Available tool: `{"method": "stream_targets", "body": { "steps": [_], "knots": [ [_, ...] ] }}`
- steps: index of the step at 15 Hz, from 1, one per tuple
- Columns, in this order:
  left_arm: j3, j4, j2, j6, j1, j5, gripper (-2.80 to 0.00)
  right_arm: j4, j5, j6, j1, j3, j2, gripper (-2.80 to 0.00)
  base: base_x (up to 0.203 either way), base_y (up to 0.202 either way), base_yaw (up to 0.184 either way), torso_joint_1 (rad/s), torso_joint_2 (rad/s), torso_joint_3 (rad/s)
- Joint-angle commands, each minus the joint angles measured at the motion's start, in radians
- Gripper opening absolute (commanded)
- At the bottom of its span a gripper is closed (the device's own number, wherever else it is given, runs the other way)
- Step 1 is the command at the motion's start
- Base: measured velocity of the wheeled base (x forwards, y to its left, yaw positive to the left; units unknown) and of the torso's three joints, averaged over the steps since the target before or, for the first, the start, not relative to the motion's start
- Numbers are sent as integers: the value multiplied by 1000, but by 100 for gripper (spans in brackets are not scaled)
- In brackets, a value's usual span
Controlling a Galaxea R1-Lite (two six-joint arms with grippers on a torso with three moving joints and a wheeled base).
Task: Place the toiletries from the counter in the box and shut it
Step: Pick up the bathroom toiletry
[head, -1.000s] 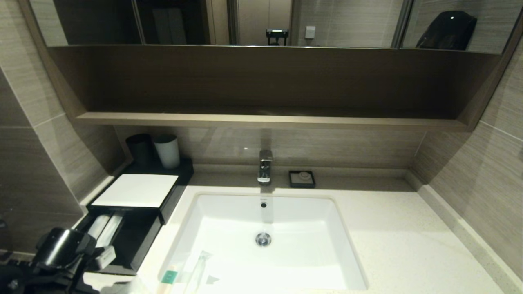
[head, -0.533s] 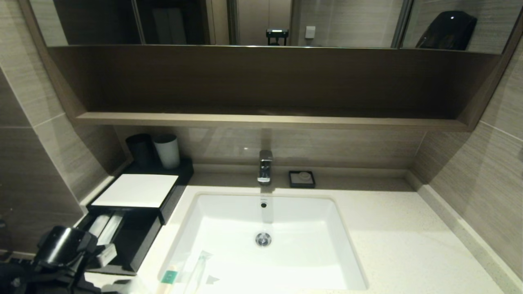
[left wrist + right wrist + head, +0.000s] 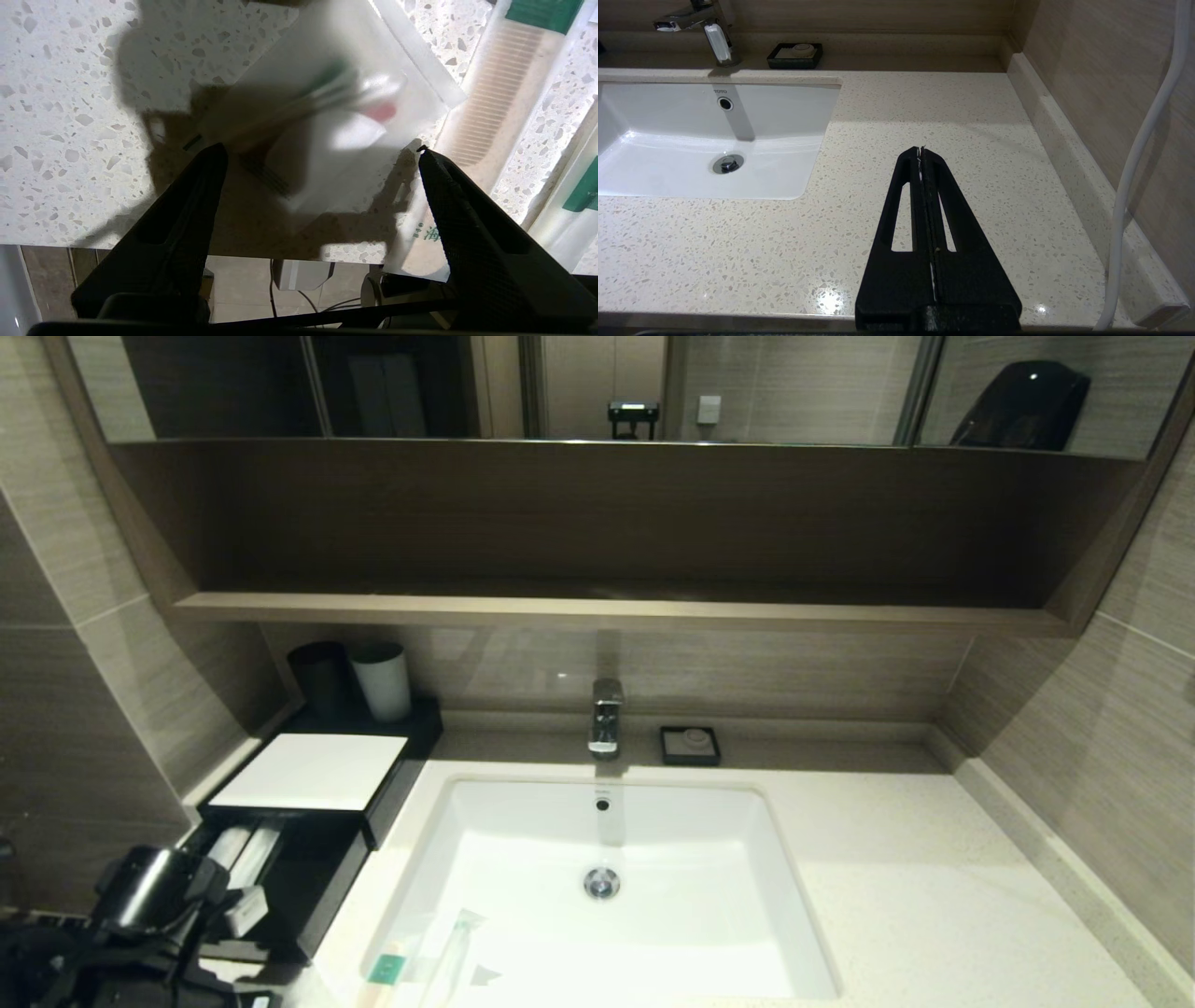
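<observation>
The counter (image 3: 924, 116) is a cream-white speckled stone top with a white sink (image 3: 709, 859) set into it. At its left end sits the box (image 3: 313, 770), black with a flat white top; its shallow drawer (image 3: 308, 887) is pulled out, with pale packets (image 3: 245, 854) lying inside. Near the front edge lie a wooden comb (image 3: 495, 102) in clear wrap with a green label, a frosted packet (image 3: 345, 126) just beside it, and a long clear toothbrush packet (image 3: 448, 947).

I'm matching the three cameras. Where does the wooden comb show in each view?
Head view: comb at bottom edge, on the counter left of the sink's front corner.
Left wrist view: comb just beyond the right-hand finger.
Right wrist view: not in it.
Shared landmark: speckled counter.
</observation>
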Motion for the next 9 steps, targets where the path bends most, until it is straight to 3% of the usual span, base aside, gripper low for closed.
{"method": "stream_targets", "body": {
  "steps": [1,9],
  "knots": [
    [-2,-7,24,0,2,2,0,0,0,-1,0,-1,0,-280,0,0,0,0,0,0],
    [10,-56,64,0,2,7,0,0,0,-1,1,-1,0,-280,0,0,0,0,0,0]
  ]
}}
